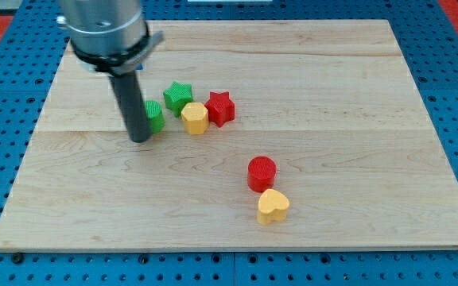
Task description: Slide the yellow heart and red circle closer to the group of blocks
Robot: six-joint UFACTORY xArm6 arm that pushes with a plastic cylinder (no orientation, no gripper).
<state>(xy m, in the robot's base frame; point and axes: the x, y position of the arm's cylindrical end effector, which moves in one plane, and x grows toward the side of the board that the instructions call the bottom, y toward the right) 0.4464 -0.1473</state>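
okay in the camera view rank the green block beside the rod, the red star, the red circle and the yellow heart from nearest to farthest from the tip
1. Green block: touching my tip's right.
2. Red star: further right, in the group.
3. Red circle: lower right, apart.
4. Yellow heart: just below the circle.

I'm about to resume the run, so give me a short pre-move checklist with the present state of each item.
1. My tip on the board: ok.
2. Tip beside the pair to push: not ok; it sits against the green block.
3. Yellow heart and red circle together: ok, touching.
4. Group compact: ok; green star, yellow block, red star.
5. Pair near group: not ok.
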